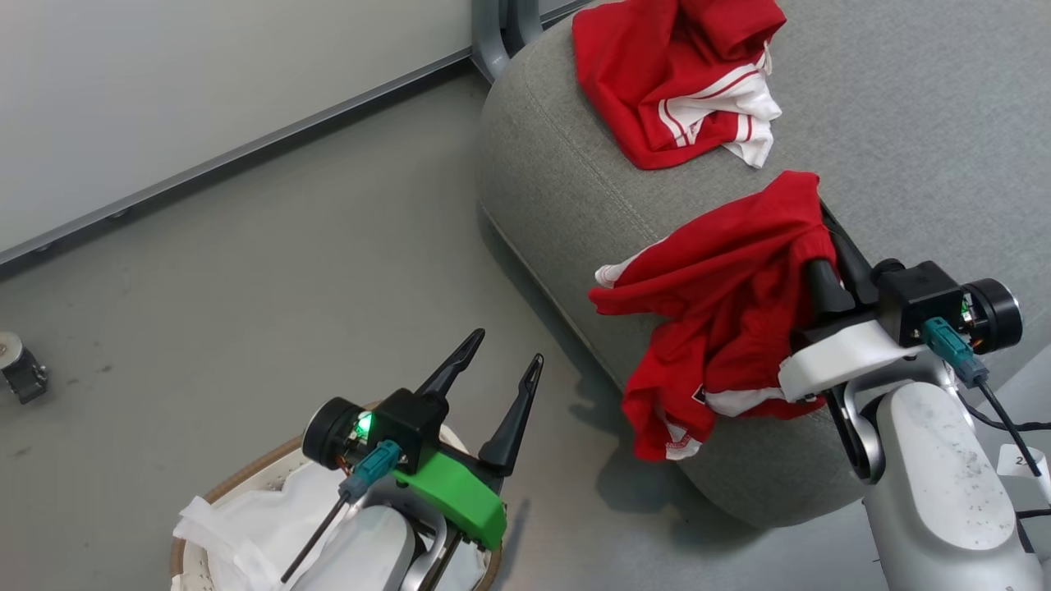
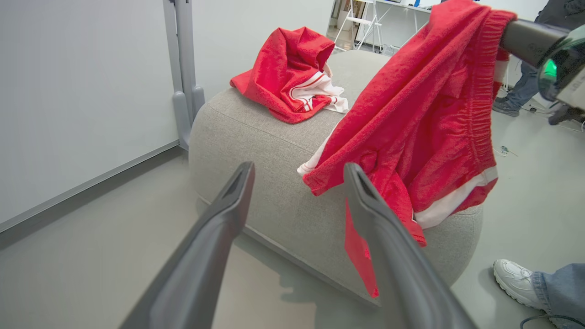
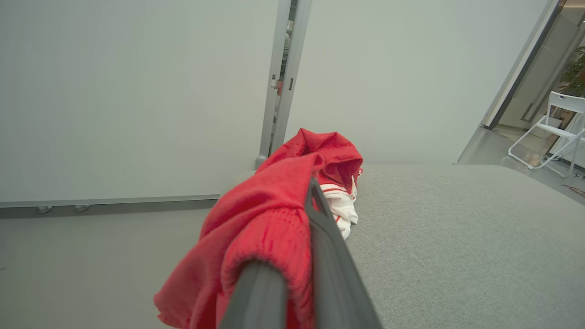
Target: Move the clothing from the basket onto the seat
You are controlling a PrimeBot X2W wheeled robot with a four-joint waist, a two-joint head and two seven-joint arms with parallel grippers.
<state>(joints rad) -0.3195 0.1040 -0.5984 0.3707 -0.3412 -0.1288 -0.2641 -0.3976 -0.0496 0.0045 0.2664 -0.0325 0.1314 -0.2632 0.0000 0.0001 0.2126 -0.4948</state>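
Red clothing (image 1: 722,304): clenched in my right fingers (image 1: 823,291), at the seat (image 1: 903,123) edge
Left fingers (image 1: 513,419): released, empty
Next: I'd shift inward, let go

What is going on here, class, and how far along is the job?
The robot's right claw is shut on a red garment, which hangs at the edge of the grey seat and is not yet laid down. A second red garment already lies bunched on the seat. The left claw is open and empty above the basket, where the white liner shows.
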